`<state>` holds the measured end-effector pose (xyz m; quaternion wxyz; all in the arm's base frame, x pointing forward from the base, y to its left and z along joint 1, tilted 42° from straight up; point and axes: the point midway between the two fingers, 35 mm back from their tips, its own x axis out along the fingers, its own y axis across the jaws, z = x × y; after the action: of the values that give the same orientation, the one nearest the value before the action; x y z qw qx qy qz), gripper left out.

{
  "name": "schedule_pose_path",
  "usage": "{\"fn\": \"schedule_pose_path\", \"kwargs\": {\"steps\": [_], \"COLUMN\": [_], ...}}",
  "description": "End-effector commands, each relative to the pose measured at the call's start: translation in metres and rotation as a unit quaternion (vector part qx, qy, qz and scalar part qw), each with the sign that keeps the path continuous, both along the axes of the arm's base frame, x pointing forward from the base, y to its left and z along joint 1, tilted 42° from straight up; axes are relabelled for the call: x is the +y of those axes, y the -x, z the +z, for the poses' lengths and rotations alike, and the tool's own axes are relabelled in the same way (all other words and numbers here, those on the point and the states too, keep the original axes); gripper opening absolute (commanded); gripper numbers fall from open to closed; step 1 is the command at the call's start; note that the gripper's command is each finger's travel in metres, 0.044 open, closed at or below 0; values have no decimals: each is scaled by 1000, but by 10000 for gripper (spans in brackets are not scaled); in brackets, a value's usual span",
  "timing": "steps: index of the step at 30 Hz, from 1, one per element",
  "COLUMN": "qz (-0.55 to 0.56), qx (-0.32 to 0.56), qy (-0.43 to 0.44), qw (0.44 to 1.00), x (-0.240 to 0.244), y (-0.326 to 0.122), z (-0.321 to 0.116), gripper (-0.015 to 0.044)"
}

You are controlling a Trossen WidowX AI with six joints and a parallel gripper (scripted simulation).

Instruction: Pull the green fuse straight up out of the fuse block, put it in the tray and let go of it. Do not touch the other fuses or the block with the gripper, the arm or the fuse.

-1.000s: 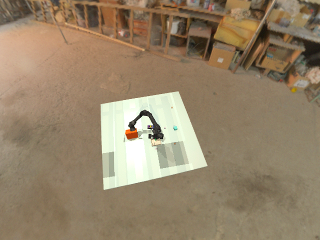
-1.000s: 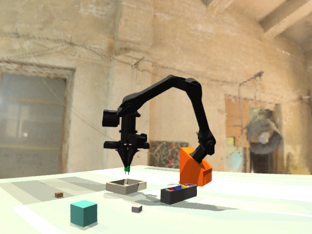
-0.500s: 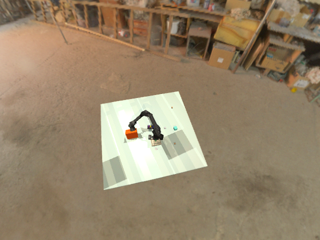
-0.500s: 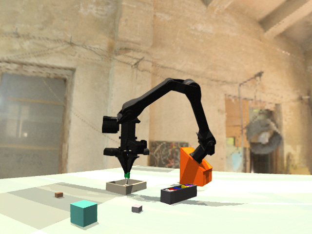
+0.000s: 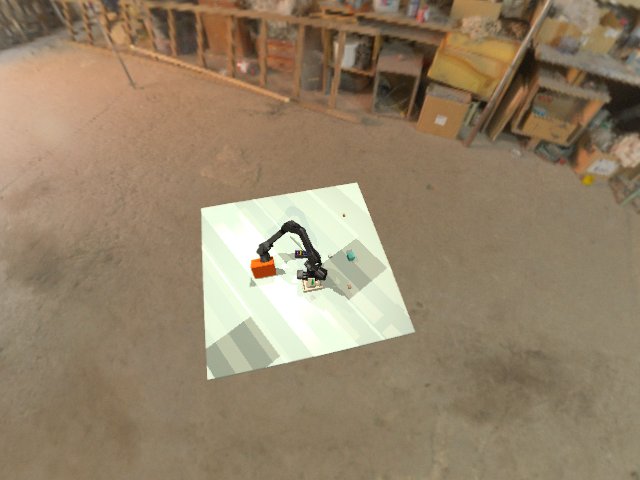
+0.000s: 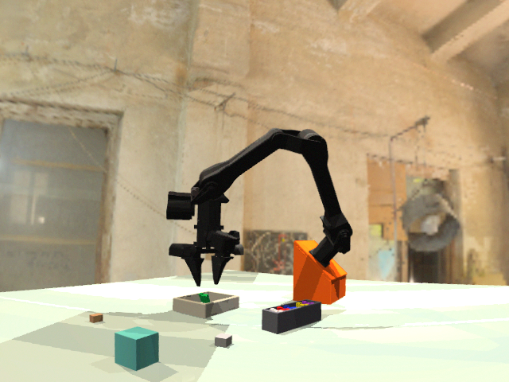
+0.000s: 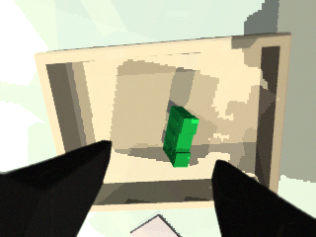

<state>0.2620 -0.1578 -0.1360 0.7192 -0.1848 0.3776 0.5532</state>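
The green fuse [image 5: 312,282] [image 6: 203,297] [image 7: 182,137] is inside the walls of the beige tray [image 5: 312,290] [image 6: 188,305] [image 7: 163,48], near its middle. It looks tilted; I cannot tell whether it lies fully flat. My gripper [image 6: 207,284] [image 7: 162,159] is open and empty above the tray, its fingertips apart and clear of the fuse in the exterior view. The dark fuse block [image 6: 270,321] stands to the right of the tray in the exterior view, with white, red, blue, yellow and purple fuses in it.
The orange arm base [image 5: 263,268] [image 6: 314,275] stands behind the block in the exterior view. A teal cube [image 5: 351,256] [image 6: 136,348], a small grey-white block [image 6: 223,340] and a small brown block [image 6: 95,317] lie around the tray. A pale pink piece [image 7: 157,228] lies just outside the tray's wall.
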Motion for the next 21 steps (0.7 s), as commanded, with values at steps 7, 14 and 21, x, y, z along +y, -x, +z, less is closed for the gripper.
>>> {"fn": "schedule_pose_path", "kwargs": {"steps": [7, 14, 21], "qz": [-4, -4, -6], "qx": [0, 0, 1], "qy": [1, 1, -1], "qw": [1000, 1000, 1000], "x": [-25, -25, -23], "y": [4, 4, 3], "z": [27, 27, 26], "gripper": [330, 330, 330]}}
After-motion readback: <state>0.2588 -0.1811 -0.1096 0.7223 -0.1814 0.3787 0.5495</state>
